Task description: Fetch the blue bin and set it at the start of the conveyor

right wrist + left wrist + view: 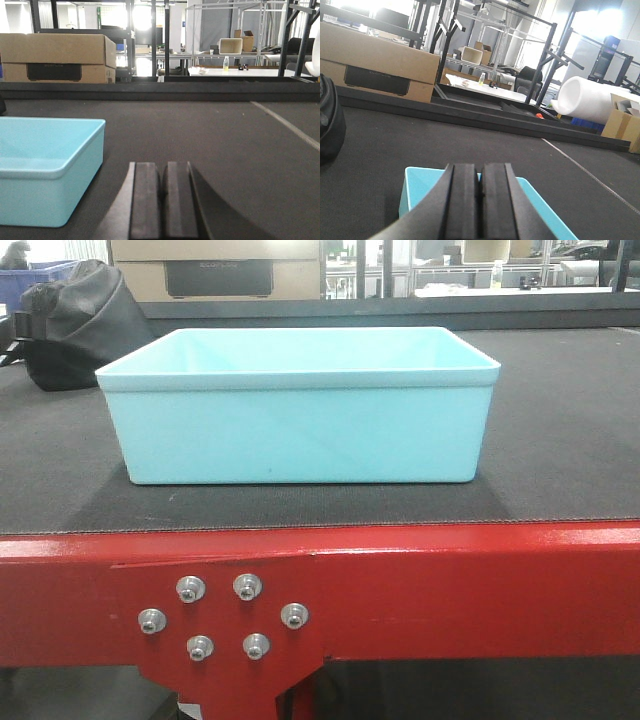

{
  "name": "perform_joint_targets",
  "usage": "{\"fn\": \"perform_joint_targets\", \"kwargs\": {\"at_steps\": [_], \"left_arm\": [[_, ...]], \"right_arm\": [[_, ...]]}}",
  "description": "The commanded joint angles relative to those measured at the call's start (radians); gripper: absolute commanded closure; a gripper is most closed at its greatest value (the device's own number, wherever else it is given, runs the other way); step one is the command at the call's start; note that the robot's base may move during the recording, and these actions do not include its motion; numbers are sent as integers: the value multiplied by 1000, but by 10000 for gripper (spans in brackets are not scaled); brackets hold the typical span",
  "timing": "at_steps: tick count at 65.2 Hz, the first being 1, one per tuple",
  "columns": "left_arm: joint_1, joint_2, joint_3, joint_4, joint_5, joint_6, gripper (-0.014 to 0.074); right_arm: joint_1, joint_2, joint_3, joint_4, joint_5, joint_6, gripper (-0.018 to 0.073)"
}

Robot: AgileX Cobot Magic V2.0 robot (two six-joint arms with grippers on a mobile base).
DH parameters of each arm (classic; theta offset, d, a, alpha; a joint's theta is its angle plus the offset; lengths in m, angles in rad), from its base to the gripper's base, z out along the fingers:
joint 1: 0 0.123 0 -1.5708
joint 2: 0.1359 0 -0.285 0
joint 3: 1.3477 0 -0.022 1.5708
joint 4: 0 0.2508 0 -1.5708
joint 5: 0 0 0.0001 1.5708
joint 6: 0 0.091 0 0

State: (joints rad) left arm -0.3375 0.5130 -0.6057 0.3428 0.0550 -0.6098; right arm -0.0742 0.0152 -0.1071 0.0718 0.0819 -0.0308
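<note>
While I am scanning the front view from the left, a black bag is slumping on the conveyor start, just beside the blue bin, which is sitting upright on the dark belt near the red frame and its six bolts. I am seeing the left gripper pressed closed, empty, hanging over the bin. I am seeing the right gripper closed too, hovering beside the bin, apart from it.
</note>
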Motion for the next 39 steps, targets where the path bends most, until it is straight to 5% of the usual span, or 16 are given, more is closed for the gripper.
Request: {"fn": "perform_joint_targets", "kwargs": {"at_steps": [1, 39], "left_arm": [[1, -7, 2, 3, -19, 5, 708], [1, -7, 2, 3, -22, 5, 708]], "right_arm": [[-3, -15, 43, 2, -9, 9, 722], [48, -15, 107, -53, -90, 59, 722]]}}
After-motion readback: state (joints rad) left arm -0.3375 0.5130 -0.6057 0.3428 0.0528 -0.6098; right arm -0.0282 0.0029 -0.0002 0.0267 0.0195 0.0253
